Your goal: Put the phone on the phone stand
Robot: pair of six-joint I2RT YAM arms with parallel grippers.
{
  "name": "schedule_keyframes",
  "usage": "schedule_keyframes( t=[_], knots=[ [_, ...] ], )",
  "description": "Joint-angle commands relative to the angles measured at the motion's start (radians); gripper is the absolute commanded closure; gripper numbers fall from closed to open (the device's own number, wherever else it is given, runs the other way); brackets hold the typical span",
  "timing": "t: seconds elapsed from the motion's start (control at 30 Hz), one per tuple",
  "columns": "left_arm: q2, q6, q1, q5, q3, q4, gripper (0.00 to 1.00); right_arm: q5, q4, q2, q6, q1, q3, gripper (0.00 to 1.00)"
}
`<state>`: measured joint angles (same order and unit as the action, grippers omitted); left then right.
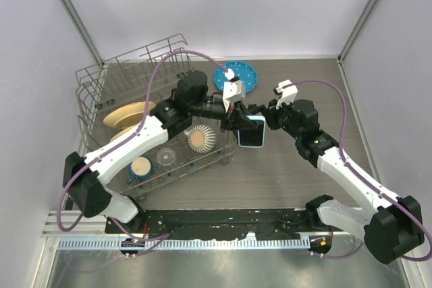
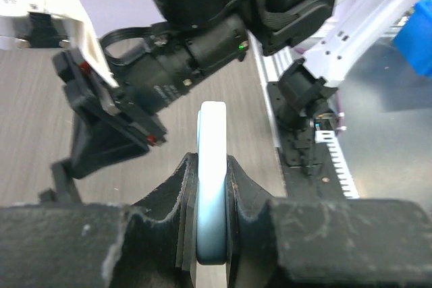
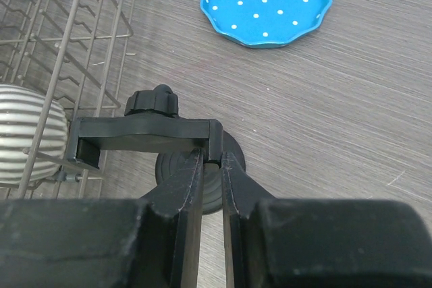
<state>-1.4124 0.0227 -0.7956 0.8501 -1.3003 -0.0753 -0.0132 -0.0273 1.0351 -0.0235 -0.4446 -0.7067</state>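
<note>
Left wrist view: my left end effector [image 2: 210, 173] is clamped tight on the phone [image 2: 212, 126], which is seen edge-on at centre frame.
Right wrist view: my right end effector [image 3: 211, 166] is nearly closed, pinching the right end of the phone stand [image 3: 145, 133] cradle, lower centre.
Top view: the phone sits mid-frame between both end effectors, over the counter [image 1: 297, 187].
Upper right, right wrist view: blue dotted plate [image 3: 266, 1] on the counter.

On the bench [image 1: 283, 180], the dish rack [image 1: 135, 54] fills the nine o'clock side, with a bowl [image 1: 200, 137], cup [image 1: 140, 166] and glass [image 1: 165, 158] inside it. A plate [image 1: 248, 79] lies at twelve o'clock. Mid-bench the phone [image 1: 253, 133] hangs in the left tool [image 2: 212, 166], over the phone stand [image 3: 145, 133].
</note>
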Motion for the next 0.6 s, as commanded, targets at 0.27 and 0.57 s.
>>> schedule_keyframes(
  t=[0.27, 0.57],
  knots=[
    [-0.217, 0.099, 0.116, 0.263, -0.191, 0.277, 1.0, -0.286, -0.014, 0.0, -0.007, 0.09, -0.054, 0.99],
    [-0.405, -0.056, 0.13, 0.455, -0.319, 0.414, 1.0, -0.326, 0.003, 0.042, 0.007, 0.113, -0.074, 0.99]
  ],
)
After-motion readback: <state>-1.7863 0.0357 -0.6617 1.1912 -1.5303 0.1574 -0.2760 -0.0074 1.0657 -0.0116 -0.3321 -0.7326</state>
